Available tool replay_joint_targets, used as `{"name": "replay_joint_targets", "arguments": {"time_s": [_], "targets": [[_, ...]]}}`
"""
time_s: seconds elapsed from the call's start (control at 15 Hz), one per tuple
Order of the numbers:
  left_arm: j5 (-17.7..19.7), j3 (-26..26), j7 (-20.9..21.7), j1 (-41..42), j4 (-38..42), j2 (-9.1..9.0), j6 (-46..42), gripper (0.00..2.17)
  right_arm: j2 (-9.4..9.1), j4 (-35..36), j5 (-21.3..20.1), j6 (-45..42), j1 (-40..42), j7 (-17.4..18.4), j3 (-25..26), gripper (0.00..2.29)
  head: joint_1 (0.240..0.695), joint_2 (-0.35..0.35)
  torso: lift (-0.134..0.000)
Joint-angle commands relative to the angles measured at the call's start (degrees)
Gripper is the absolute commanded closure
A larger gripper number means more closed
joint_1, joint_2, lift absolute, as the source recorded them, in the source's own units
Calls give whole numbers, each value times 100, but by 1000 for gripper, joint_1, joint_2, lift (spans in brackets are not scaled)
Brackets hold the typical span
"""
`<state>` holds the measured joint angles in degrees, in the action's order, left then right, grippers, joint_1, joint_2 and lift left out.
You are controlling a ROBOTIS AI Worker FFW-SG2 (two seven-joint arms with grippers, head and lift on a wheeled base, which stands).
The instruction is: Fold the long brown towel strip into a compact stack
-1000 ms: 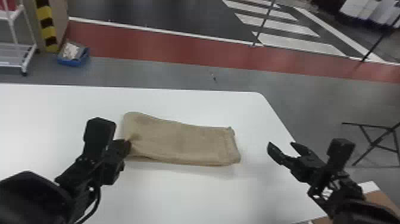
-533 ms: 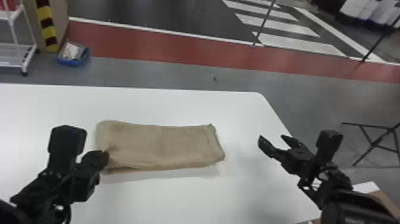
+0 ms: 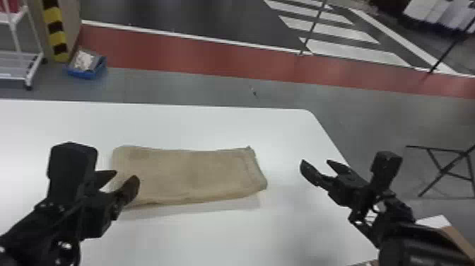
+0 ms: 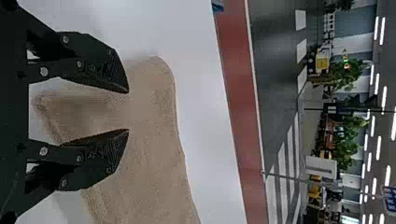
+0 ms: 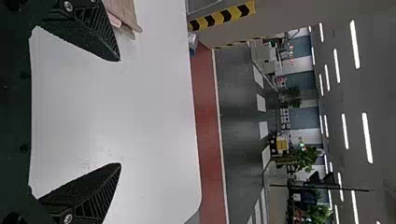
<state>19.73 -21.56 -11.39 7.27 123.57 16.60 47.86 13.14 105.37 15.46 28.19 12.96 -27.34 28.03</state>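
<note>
Left gripper (image 3: 126,175) stands open at the left end of the folded brown towel (image 3: 191,173)

The towel lies on the white table (image 3: 219,237), folded into a flat oblong with its long sides running left to right. Its left end is rounded; the right end has a hem and a small point at the far corner. A soft shadow runs along the near side.

The left gripper's fingers are parted, with nothing pinched between them; in the left wrist view, brown cloth shows behind the gap. Whether a fingertip touches the cloth, I cannot tell. The right gripper (image 3: 316,162) is also open, wide and empty, well apart from the towel's right end.

Past the table's far edge, a red band (image 3: 198,60) crosses the floor. At the far left are a white rack (image 3: 14,67), a striped post (image 3: 54,32) and a blue bin (image 3: 84,73). A black folding stand (image 3: 446,171) is off to the right.
</note>
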Motion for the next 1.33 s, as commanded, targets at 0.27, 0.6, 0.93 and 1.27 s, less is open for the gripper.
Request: {"name": "replay_joint_targets", "arguments": {"time_s": [0.27, 0.6, 0.93, 1.27], "targets": [[-21, -314, 40, -481, -589, -122, -1257, 90, -128, 150, -122, 781, -391, 97, -430, 80, 695, -350, -125], [-57, -859, 1042, -1193, -2417, -421, -2118, 1727, -216, -34, -210, 1642, -786, 79, -676, 80, 695, -350, -125], [-443, -921, 998, -1412, -2760, -448, -1854, 1821, -181, -148, -236, 1765, -1006, -263, -861, 80, 695, -350, -125], [-619, -912, 884, -1404, -2839, -421, -1837, 1818, -172, -482, -685, 2556, -1560, -202, -1379, 80, 695, -315, -125]]}}
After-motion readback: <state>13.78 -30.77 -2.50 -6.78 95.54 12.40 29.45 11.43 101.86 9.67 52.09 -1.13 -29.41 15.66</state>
